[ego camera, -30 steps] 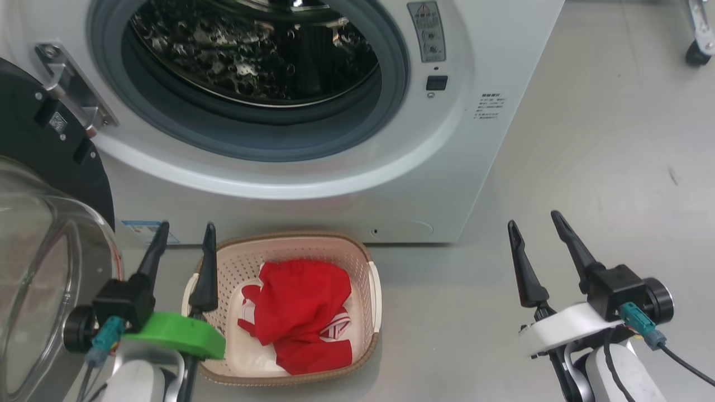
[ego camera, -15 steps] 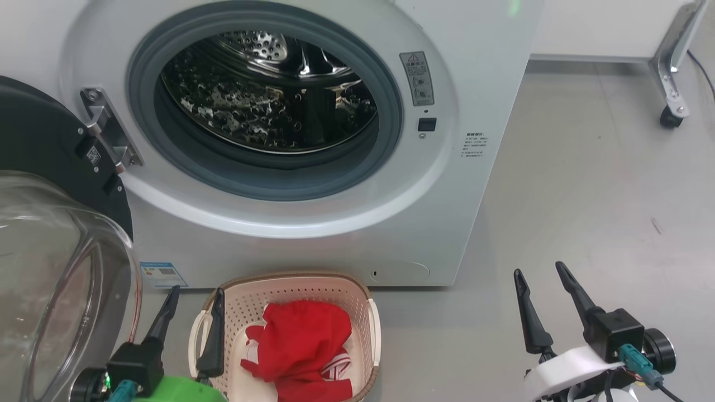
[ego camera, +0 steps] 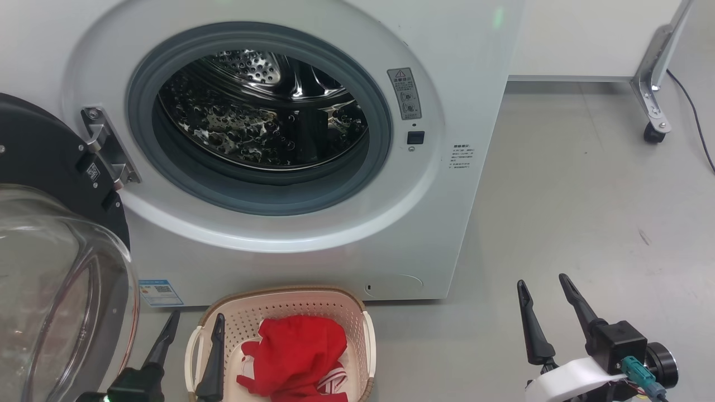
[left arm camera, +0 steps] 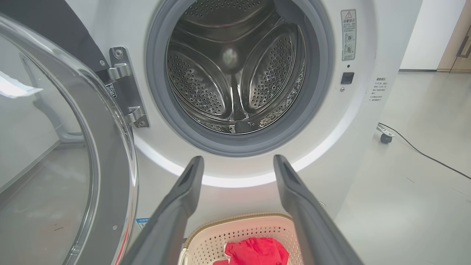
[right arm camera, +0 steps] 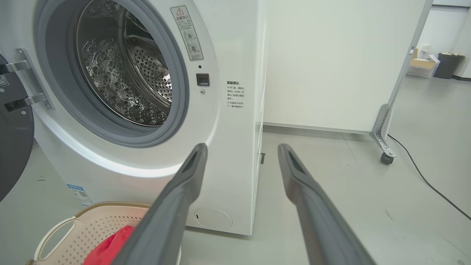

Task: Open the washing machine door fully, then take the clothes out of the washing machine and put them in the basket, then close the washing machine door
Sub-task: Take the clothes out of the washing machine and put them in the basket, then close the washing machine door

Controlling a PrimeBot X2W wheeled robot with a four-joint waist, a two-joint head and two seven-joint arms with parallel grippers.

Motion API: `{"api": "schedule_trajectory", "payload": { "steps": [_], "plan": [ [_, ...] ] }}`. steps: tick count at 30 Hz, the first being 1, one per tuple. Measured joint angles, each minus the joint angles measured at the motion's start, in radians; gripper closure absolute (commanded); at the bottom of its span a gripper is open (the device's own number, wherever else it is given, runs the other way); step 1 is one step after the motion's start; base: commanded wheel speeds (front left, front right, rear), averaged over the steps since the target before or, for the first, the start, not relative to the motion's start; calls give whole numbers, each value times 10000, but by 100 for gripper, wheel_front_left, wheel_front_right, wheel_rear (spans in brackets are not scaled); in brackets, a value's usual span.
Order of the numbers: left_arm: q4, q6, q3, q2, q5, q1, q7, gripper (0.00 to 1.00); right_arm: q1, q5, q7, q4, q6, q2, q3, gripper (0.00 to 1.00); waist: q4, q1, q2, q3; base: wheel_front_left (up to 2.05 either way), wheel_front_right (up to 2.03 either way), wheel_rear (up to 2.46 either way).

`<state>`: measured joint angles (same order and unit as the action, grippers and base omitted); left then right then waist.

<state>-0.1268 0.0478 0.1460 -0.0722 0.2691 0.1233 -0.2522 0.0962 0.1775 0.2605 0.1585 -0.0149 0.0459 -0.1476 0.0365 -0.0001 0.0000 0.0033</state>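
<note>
The white washing machine (ego camera: 313, 262) stands with its steel drum (ego camera: 262, 111) bare. Its door (ego camera: 50, 268) is swung wide open to the left, the clear glass bowl bulging toward me. The door (left arm camera: 55, 154) fills the left of the left wrist view. On the floor in front sits the cream basket (ego camera: 290, 301) with the red clothes (ego camera: 296, 357) inside. My left gripper (ego camera: 192, 326) is open over the basket's left rim, holding nothing. My right gripper (ego camera: 544, 287) is open above bare floor right of the machine. Its wrist view shows the basket (right arm camera: 84, 228) at lower left.
Grey floor (ego camera: 586, 195) stretches to the right of the machine. A white panel on a metal leg with a caster (ego camera: 651, 134) stands at the back right, with a black cable (ego camera: 692, 123) trailing beside it.
The head camera has tilted up, so the whole scene sits lower in the picture and more of the drum shows. Both grippers stay open; the clothes lie still in the basket.
</note>
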Motion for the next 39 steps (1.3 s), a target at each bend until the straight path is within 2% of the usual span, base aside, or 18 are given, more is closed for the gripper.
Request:
{"api": "schedule_trajectory", "payload": {
  "steps": [39],
  "plan": [
    [890,-253,207,-81,-217,280,186,0,174,-2,2,-209,75,-40,-4,0,-44,0,0,-7,-6,6,0]
  ]
}}
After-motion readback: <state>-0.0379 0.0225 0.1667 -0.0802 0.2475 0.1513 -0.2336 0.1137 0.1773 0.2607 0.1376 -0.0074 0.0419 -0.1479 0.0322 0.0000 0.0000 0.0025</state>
